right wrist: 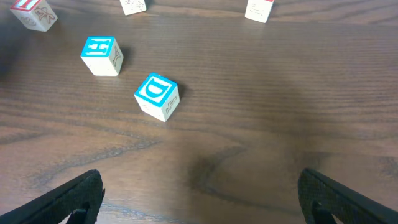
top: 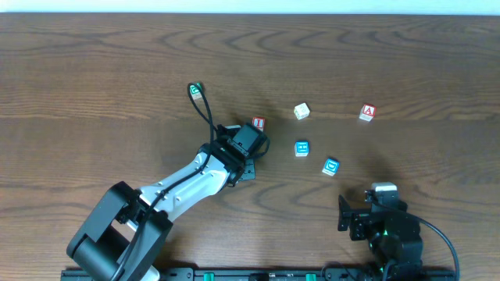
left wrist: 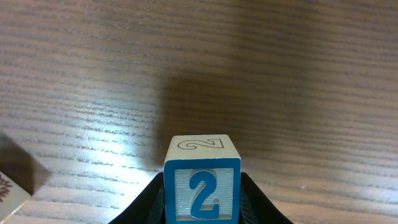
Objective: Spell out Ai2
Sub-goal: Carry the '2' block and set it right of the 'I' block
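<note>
My left gripper (top: 248,143) (left wrist: 202,202) is shut on a blue block with a "2" (left wrist: 202,180) on its face, held just above the table; the overhead view hides this block under the gripper. A red "i" block (top: 258,123) sits just beyond the left gripper. A red "A" block (top: 368,112) (right wrist: 259,9) lies far right. My right gripper (top: 373,212) (right wrist: 199,199) is open and empty near the front right.
A blue "H" block (top: 301,148) (right wrist: 101,55) and a blue "D" block (top: 331,166) (right wrist: 157,96) lie right of centre. A white block (top: 301,112) (right wrist: 132,5) sits behind them. A pale block corner (left wrist: 9,196) shows left of the held block. A green block lies by the cable (top: 195,90) that loops behind the left arm.
</note>
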